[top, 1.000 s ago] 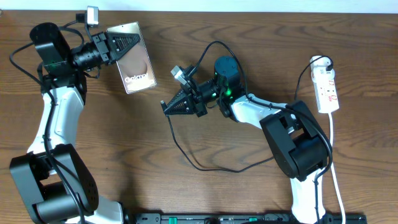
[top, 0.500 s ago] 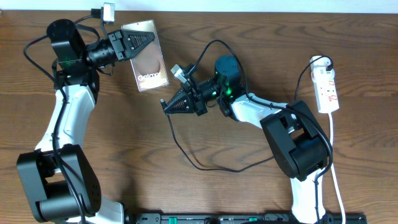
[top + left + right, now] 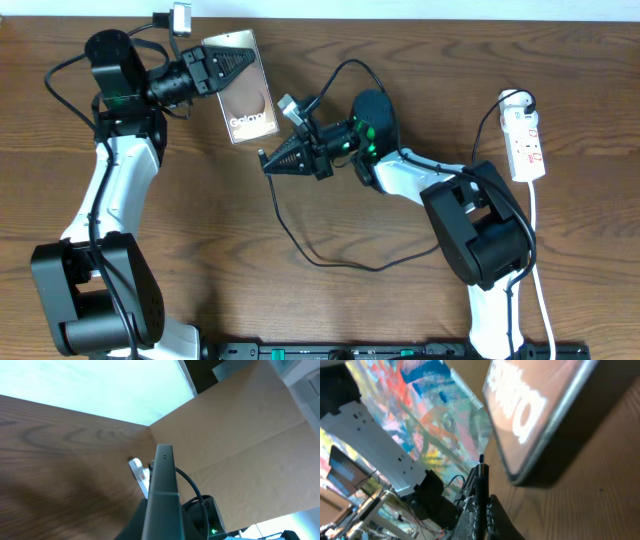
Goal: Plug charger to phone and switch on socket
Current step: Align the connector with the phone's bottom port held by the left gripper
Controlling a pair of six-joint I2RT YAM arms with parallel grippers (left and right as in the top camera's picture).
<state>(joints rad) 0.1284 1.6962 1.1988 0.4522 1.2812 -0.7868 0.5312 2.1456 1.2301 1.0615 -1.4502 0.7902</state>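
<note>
My left gripper (image 3: 238,62) is shut on the phone (image 3: 250,100), a brown-black slab with white lettering, and holds it above the table at the back left. In the left wrist view the phone (image 3: 164,475) stands edge-on between the jaws. My right gripper (image 3: 270,160) is shut on the plug end of the charger (image 3: 283,230), whose thin black cable loops across the table. In the right wrist view the plug tip (image 3: 481,472) points up a short way left of the phone, not touching it. The white socket (image 3: 525,140) lies at the far right.
The black cable passes under the right arm (image 3: 400,175) and sweeps in a wide loop toward the front (image 3: 350,270). The socket's white cord (image 3: 535,250) runs down the right edge of the wooden table (image 3: 200,220). A brown cardboard wall (image 3: 240,435) stands past the table's right end.
My left arm has carried the phone to the right, closer to the right gripper. The right gripper has risen slightly with the plug, and both stay shut.
</note>
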